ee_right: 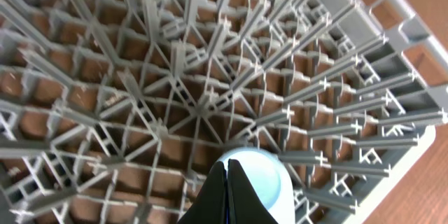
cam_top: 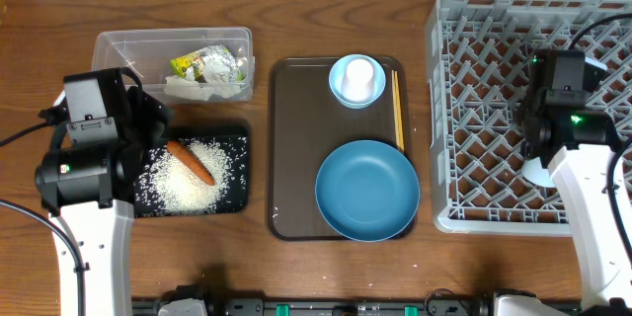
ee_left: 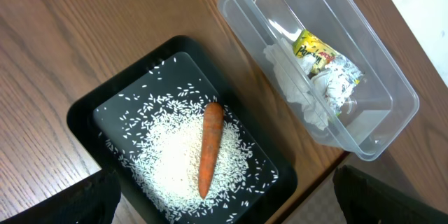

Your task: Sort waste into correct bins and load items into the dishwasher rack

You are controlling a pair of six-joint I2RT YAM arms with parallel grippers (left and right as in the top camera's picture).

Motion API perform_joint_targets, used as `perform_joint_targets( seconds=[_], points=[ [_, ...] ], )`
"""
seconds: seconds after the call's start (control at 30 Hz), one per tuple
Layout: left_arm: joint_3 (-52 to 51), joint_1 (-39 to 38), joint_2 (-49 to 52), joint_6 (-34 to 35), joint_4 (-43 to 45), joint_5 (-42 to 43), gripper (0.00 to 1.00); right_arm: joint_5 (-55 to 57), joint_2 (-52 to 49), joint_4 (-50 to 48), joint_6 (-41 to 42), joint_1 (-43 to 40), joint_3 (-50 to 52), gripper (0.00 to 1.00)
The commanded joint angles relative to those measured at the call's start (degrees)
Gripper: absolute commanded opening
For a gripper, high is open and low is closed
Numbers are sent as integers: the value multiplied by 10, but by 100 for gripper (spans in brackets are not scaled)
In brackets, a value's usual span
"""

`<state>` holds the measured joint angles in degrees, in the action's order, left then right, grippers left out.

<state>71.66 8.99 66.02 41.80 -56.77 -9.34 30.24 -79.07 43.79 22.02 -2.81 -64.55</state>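
Note:
An orange carrot [cam_top: 191, 161] lies on loose white rice [cam_top: 222, 173] in the black tray [cam_top: 237, 141]. My left gripper [ee_left: 224, 185] is open and empty above this tray; it also shows in the overhead view [cam_top: 148, 126]. The clear tub [cam_top: 114, 47] holds the yellow-green wrapper [cam_top: 204, 62] and white tissue [cam_top: 188, 87]. My right gripper [ee_right: 226, 182] is holding a pale-blue cup [ee_right: 266, 182] in the grey rack [cam_top: 494, 20]. A white cup [cam_top: 357, 76] sits in the small light-blue bowl [cam_top: 339, 89], beside the chopsticks [cam_top: 397, 109] and the large dark-blue bowl [cam_top: 366, 190].
The bowls, white cup and chopsticks rest on a brown serving tray [cam_top: 292, 158] between the black tray and the rack. The rack's upright pegs [ee_right: 175, 77] surround the right gripper. Bare wooden table [cam_top: 296, 0] lies behind the trays.

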Motion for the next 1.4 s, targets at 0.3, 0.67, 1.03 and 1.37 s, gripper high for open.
perform_joint_targets(
  seconds=[0.3, 0.67, 1.03, 1.37],
  points=[
    [1, 4, 2, 1, -2, -1, 99, -97, -10, 40, -15, -94, 2, 1],
    [1, 4, 2, 1, -2, -1, 99, -148, -11, 15, -37, -96, 14, 1],
    [1, 4, 2, 1, -2, -1, 99, -146, -15, 74, -28, -96, 14, 1],
    [1, 4, 2, 1, -2, -1, 99, -142, -11, 127, -16, -96, 13, 1]
  ],
)
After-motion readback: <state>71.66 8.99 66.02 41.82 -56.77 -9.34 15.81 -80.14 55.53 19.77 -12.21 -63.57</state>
